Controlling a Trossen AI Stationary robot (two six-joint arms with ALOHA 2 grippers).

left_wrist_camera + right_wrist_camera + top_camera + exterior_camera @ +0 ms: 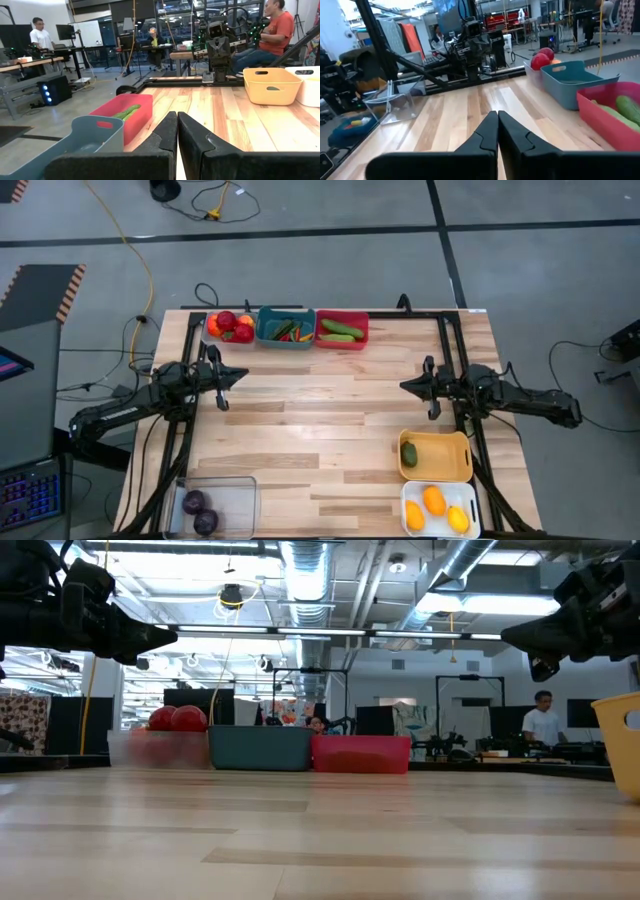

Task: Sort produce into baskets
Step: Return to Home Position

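All produce lies in baskets. At the far edge stand a pale grey basket (pixel 229 327) with red fruits, a teal basket (pixel 285 328) with small peppers, and a red basket (pixel 341 330) with green oblong vegetables. At the near right an orange-yellow basket (pixel 435 455) holds one green fruit and a white basket (pixel 440 508) holds orange and yellow fruits. A clear basket (pixel 212 507) at the near left holds two purple fruits. My left gripper (pixel 243 375) is shut and empty above the table's left. My right gripper (pixel 403 386) is shut and empty above the right.
The arms' black frame rails (pixel 445 345) run along the table's left, right and far sides. The bare wooden middle of the table (pixel 320 410) lies between the two grippers. People sit and stand in the room beyond the table.
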